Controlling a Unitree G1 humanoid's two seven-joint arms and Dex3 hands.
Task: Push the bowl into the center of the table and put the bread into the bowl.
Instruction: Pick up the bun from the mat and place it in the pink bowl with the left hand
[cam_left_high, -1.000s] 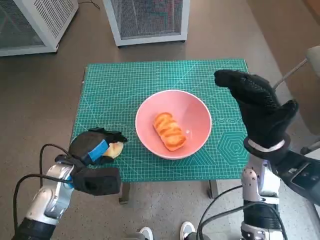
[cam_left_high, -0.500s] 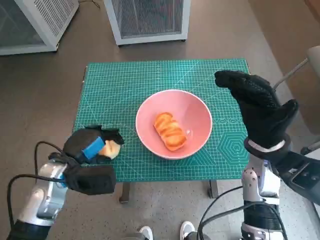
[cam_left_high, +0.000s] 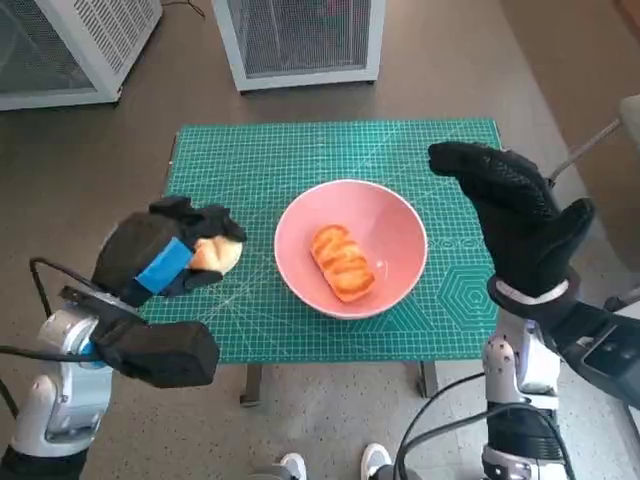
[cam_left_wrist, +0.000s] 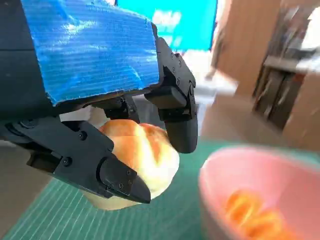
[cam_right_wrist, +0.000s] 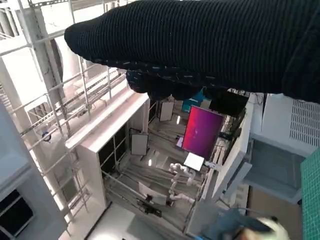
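A pink bowl (cam_left_high: 395, 235) sits near the middle of the green cutting mat (cam_left_high: 300, 160) with one striped golden bread (cam_left_high: 340, 262) inside it. My left hand (cam_left_high: 160, 255) holds a pale round bread roll (cam_left_high: 213, 255) lifted above the mat's left part, left of the bowl. In the left wrist view the roll (cam_left_wrist: 142, 160) is gripped between black fingers (cam_left_wrist: 177, 115), with the bowl's rim (cam_left_wrist: 250, 165) close beside it. My right hand (cam_left_high: 515, 215) hovers raised over the table's right edge, fingers spread, holding nothing.
White mesh-fronted cabinets (cam_left_high: 300, 40) stand on the floor beyond the table, another (cam_left_high: 70, 45) at the far left. A grey piece of furniture (cam_left_high: 625, 130) is at the right. Shoes (cam_left_high: 375, 462) of a person show below the table's near edge.
My left hand has lifted the roll off the mat's near-left corner and carried it up and farther over the table. The right hand and the bowl have stayed still.
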